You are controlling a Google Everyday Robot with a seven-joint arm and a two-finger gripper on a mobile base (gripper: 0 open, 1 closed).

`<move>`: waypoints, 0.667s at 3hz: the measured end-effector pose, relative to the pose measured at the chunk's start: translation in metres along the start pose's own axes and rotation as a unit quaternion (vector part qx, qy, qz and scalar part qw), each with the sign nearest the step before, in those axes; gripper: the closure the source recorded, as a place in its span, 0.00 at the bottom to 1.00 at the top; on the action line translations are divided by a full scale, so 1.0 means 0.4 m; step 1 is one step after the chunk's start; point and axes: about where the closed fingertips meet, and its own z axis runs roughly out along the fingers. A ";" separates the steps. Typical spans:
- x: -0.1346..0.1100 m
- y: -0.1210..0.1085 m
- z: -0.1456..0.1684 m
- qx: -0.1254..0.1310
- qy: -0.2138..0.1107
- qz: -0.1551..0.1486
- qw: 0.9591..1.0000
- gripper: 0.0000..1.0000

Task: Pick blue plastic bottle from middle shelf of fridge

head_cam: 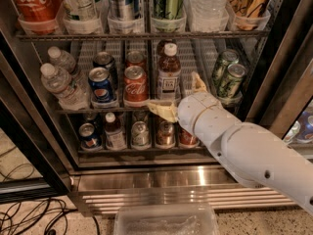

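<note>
Standing bottle: we see the blue plastic bottle (168,75) upright on the middle shelf (191,58), right of the Coca-Cola can (135,85).
Gripper (180,96): just beside the bottle's lower right, fingers spread, holding nothing.
Remaining: we judge grasp, lift and withdrawal not yet done.

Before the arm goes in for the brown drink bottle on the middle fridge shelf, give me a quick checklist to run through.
1. Door of the fridge open: ok.
2. The blue plastic bottle upright at the front of the middle shelf: ok.
3. The gripper open, low in front of the bottle: ok.
4. Bottle between its fingers: cannot tell.
5. Room on the left by the Coca-Cola can: not ok, tight.
6. Room on the right toward the green cans: ok.
</note>
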 end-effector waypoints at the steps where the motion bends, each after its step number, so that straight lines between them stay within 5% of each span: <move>1: 0.006 -0.006 0.006 0.021 -0.005 0.010 1.000 0.31; 2: 0.011 -0.014 0.013 0.042 -0.005 0.017 0.999 0.31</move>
